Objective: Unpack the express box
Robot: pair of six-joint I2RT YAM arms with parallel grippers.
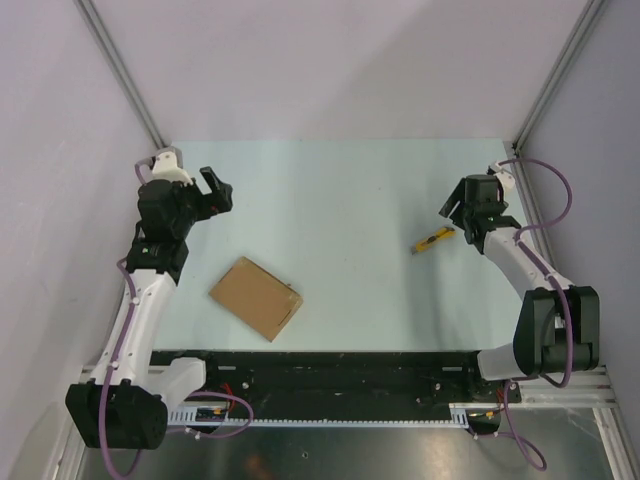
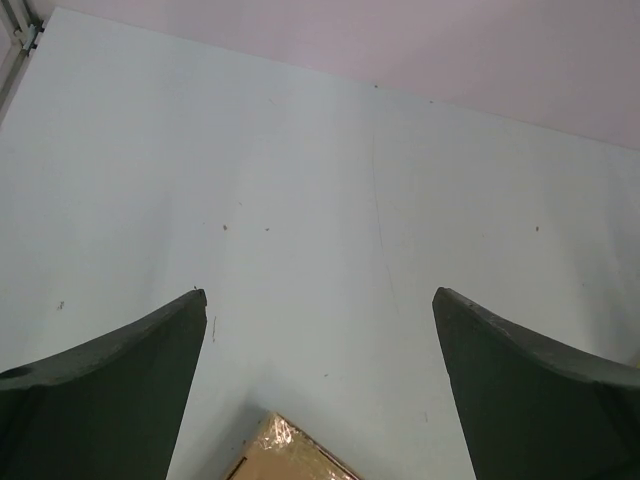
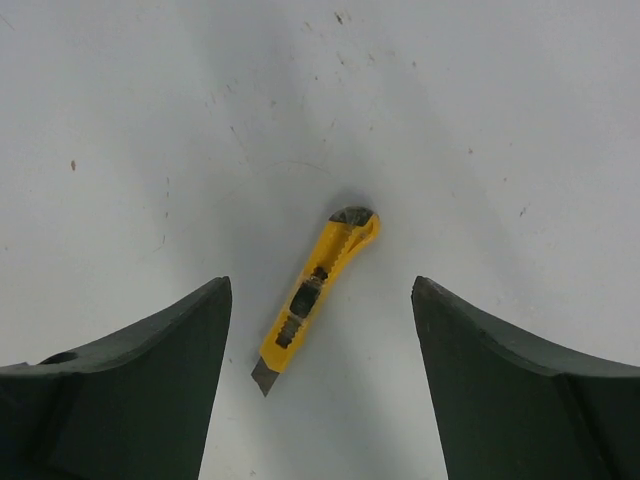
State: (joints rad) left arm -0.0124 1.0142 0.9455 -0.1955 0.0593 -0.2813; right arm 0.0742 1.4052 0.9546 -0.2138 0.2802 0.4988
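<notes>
The express box (image 1: 256, 297) is a flat brown cardboard box lying closed on the table, near the front left. One taped corner of it (image 2: 290, 455) shows at the bottom of the left wrist view. My left gripper (image 1: 216, 189) is open and empty, up and to the left of the box. My right gripper (image 1: 459, 212) is open and empty at the right side. A yellow utility knife (image 1: 434, 240) lies just beside it; in the right wrist view the knife (image 3: 317, 292) lies between the open fingers with its blade out.
The pale table (image 1: 340, 200) is bounded by purple walls behind and at both sides. Metal frame posts (image 1: 120, 70) stand at the back corners. A black rail with cables runs along the front edge (image 1: 340, 375).
</notes>
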